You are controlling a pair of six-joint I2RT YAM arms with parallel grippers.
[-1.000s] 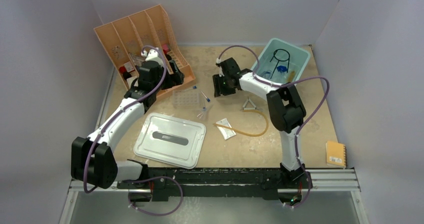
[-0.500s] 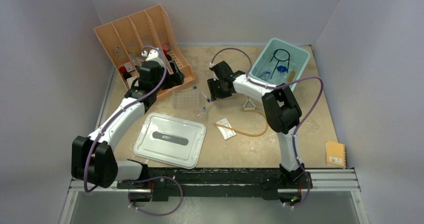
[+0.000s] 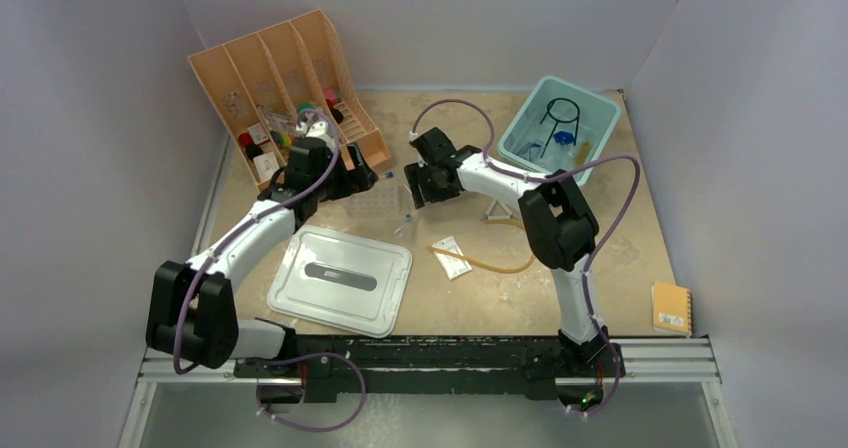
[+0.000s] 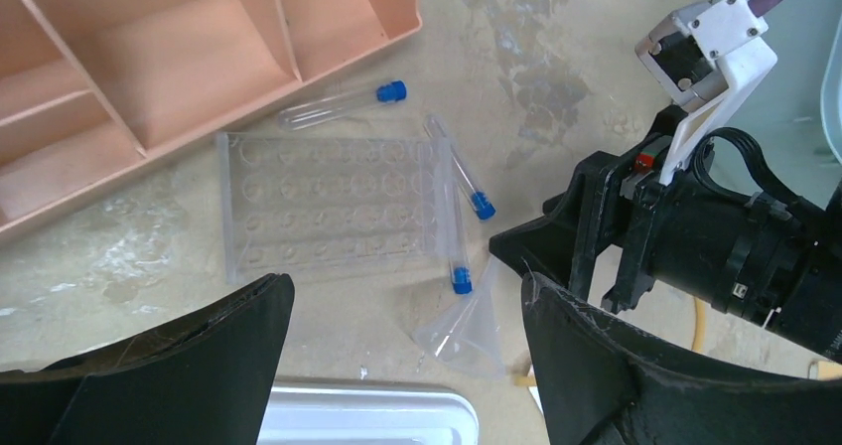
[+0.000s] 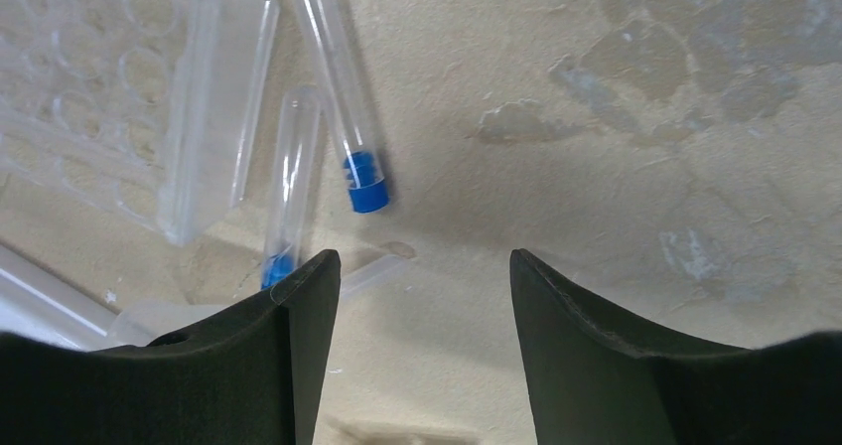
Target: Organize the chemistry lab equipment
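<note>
Right gripper (image 5: 419,266): spread open, holding nothing, just above table (image 5: 616,167). At 11 o'clock, two blue-capped tubes (image 5: 367,192) lying against clear rack (image 5: 89,97). Left gripper (image 4: 402,296): also open, empty, above same rack; at rack's 12 o'clock, single tube (image 4: 338,105) beside peach organizer (image 4: 169,68).

No text, number or brand legible in any view.

Top view, lower right: orange notebook (image 3: 671,308) carries a pale patch on its cover, possibly a printed label; too small to read.

Upper left: bottles (image 3: 266,164) in the peach slotted organizer (image 3: 250,63) have white labels, characters unresolved.

Centre: small clear packet (image 3: 452,256), white insert, nothing readable.

Left wrist view: clear tube rack (image 4: 328,207) and blue-capped thin tubes (image 4: 483,205), no markings made out.
</note>
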